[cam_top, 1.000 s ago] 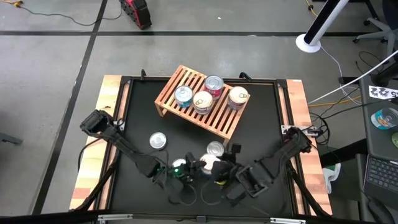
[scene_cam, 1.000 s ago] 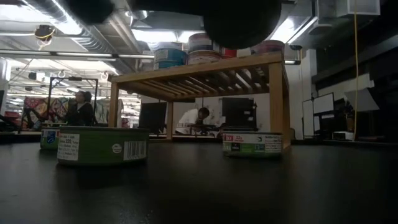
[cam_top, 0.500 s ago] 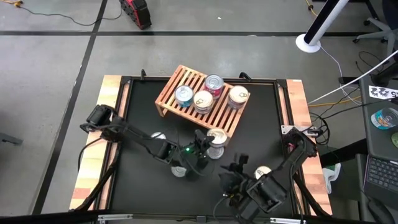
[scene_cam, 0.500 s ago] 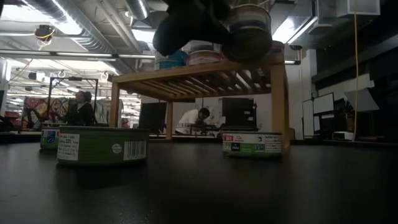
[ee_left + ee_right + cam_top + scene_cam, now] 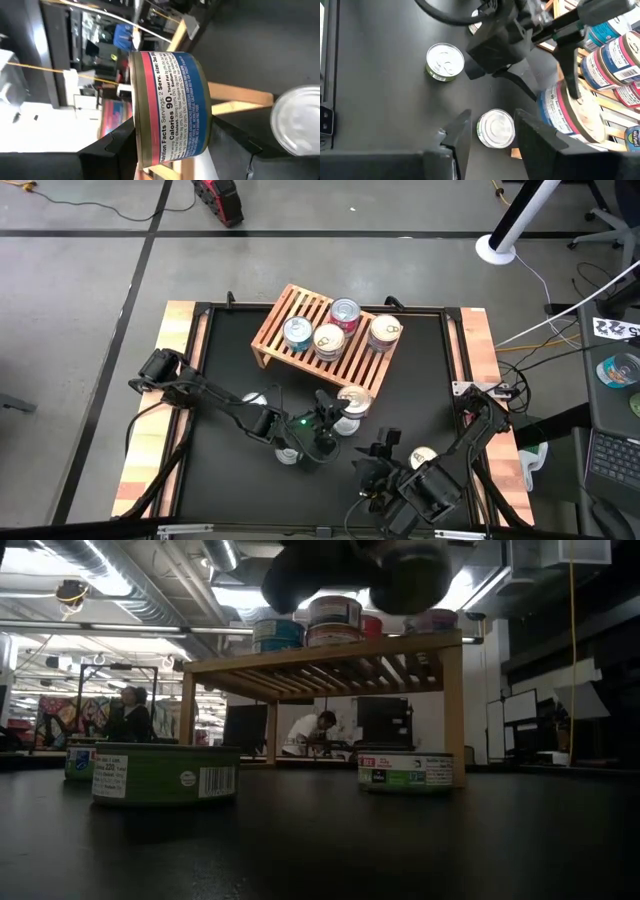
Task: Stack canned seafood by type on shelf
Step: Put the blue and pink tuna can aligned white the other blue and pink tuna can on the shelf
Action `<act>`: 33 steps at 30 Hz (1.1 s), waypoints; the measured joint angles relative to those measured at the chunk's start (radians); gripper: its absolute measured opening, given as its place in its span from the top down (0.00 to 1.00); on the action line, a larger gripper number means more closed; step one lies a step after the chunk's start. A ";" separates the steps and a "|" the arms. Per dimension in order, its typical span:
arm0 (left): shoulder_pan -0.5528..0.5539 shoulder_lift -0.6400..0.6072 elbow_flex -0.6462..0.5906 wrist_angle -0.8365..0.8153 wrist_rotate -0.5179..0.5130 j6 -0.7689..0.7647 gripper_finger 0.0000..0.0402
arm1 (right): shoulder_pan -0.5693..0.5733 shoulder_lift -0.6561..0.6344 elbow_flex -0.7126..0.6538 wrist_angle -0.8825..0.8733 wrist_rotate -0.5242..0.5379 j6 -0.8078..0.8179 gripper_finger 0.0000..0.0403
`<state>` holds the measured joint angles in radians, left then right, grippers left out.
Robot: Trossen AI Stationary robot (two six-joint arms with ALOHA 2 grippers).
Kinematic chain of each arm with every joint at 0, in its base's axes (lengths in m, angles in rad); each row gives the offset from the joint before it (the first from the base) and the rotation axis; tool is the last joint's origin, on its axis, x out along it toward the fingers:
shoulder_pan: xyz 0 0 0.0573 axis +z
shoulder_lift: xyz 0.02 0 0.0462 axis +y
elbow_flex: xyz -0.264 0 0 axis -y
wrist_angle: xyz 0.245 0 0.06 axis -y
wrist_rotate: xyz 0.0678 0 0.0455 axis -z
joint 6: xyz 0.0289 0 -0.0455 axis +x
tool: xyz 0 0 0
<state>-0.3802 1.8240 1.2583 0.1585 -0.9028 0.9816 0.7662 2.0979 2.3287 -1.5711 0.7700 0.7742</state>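
Observation:
The shelf (image 5: 322, 340), a slatted wooden rack, stands at the table's far middle with several cans on it: a blue one (image 5: 296, 332), a cream one (image 5: 327, 340), a pink one (image 5: 344, 313) and another (image 5: 383, 332). My left gripper (image 5: 343, 406) is shut on a pink-and-blue can (image 5: 172, 105) held in the air at the shelf's near edge. My right gripper (image 5: 492, 120) hangs open over the near middle of the table, and a green-sided can (image 5: 495, 129) on the tabletop shows between its fingers, untouched. My left gripper pinches the can across its flat faces, one finger on the lid (image 5: 582, 117) and the other under the base. The fingers reach in nearly level from the table's near left. The can is clear of the table, lid up and a little tilted.
Loose cans stand on the black tabletop: one (image 5: 290, 452) by my left arm, one (image 5: 255, 402) partly under that arm, one (image 5: 423, 458) beside my right arm. The low view shows green-labelled cans (image 5: 165, 772) (image 5: 405, 770) before the shelf. Wooden rails edge the table's sides.
My left gripper has lifted the can from the near middle of the table and carried it up and toward the shelf's near edge, rolling its wrist, then stopped. My right gripper has drawn back toward the near right, uncovering a can beside its arm.

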 joint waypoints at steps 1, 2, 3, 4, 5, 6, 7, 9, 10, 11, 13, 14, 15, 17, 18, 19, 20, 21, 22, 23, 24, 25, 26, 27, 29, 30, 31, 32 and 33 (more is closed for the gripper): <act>0.000 0.000 0.000 0.019 0.001 0.022 0.52 | 0.000 0.000 0.000 0.000 0.000 0.000 0.63; 0.004 -0.001 0.000 0.035 0.002 0.040 0.52 | 0.000 0.000 0.000 0.000 0.000 0.000 0.63; 0.011 -0.002 0.000 0.049 0.001 0.052 0.52 | 0.000 0.000 0.000 0.000 0.000 0.000 0.63; 0.020 -0.002 0.000 0.064 0.001 0.065 0.52 | 0.000 0.000 0.000 0.000 -0.001 0.000 0.63; 0.031 -0.002 0.000 0.072 0.001 0.075 0.52 | 0.000 0.000 0.000 0.000 -0.001 0.000 0.63; 0.043 -0.002 0.000 0.074 0.001 0.086 0.51 | 0.000 0.000 0.000 0.000 -0.002 0.000 0.63; 0.056 -0.002 0.000 0.072 0.007 0.091 0.51 | 0.000 0.000 0.000 0.000 -0.002 0.000 0.63; 0.085 -0.002 0.000 0.054 0.038 0.089 0.51 | 0.000 0.000 0.000 0.000 -0.002 0.000 0.63; 0.100 -0.002 0.000 0.042 0.059 0.081 0.51 | 0.000 0.000 0.000 0.000 -0.002 0.000 0.63; 0.115 -0.002 0.000 0.030 0.081 0.075 0.51 | 0.000 0.000 0.000 0.000 -0.002 0.000 0.63; 0.142 -0.002 0.000 0.022 0.108 0.069 0.51 | 0.000 0.000 0.000 0.000 -0.002 0.000 0.63; 0.154 -0.002 0.000 0.022 0.111 0.070 0.51 | 0.000 0.000 0.000 0.000 -0.002 0.000 0.63; 0.164 -0.002 0.000 0.024 0.111 0.075 0.51 | 0.000 0.000 0.000 0.000 -0.002 0.000 0.63; 0.182 -0.002 0.000 0.025 0.111 0.083 0.51 | 0.000 0.000 0.000 0.000 -0.003 0.000 0.63; 0.190 -0.002 0.000 0.025 0.112 0.083 0.51 | 0.000 0.000 0.000 0.000 -0.003 0.000 0.63; 0.197 -0.002 0.000 0.024 0.113 0.083 0.51 | 0.000 0.000 0.000 0.000 -0.003 0.000 0.63; 0.204 -0.002 0.000 0.024 0.114 0.077 0.51 | 0.000 0.000 0.000 0.000 -0.003 -0.001 0.63; 0.210 -0.002 0.000 0.024 0.114 0.064 0.51 | 0.000 0.000 0.000 0.000 -0.003 -0.001 0.63; 0.216 -0.002 0.000 0.025 0.114 0.043 0.51 | 0.000 0.000 0.000 0.000 -0.003 -0.001 0.63; 0.220 -0.002 0.000 0.025 0.114 0.022 0.51 | 0.000 0.000 0.000 0.000 -0.003 -0.001 0.63; 0.224 -0.002 0.000 0.024 0.114 -0.002 0.51 | 0.000 0.000 0.000 0.000 -0.003 -0.001 0.63; 0.227 -0.002 0.000 0.024 0.114 -0.024 0.50 | 0.000 0.000 0.000 0.000 -0.003 -0.001 0.63; 0.229 -0.002 0.000 0.024 0.114 -0.041 0.48 | 0.000 0.000 0.000 0.000 -0.003 -0.001 0.63; 0.231 -0.002 0.000 0.025 0.114 -0.052 0.46 | 0.000 0.000 0.000 0.000 -0.003 -0.001 0.63; 0.233 -0.002 0.000 0.027 0.114 -0.069 0.42 | 0.000 0.000 0.000 0.000 -0.003 -0.001 0.63; 0.235 -0.002 0.000 0.027 0.114 -0.074 0.39 | 0.000 0.000 0.000 0.000 -0.003 -0.001 0.63; 0.236 -0.002 0.000 0.027 0.114 -0.075 0.37 | 0.000 0.000 0.000 0.000 -0.003 -0.001 0.63; 0.237 -0.002 0.000 0.027 0.114 -0.075 0.35 | 0.000 0.000 0.000 0.000 -0.003 -0.001 0.63; 0.237 -0.002 0.000 0.027 0.114 -0.076 0.33 | 0.000 0.000 0.000 0.000 -0.003 -0.001 0.63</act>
<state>-0.1432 1.8218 1.2583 0.1852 -0.7887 0.9054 0.7658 2.0979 2.3283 -1.5711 0.7667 0.7734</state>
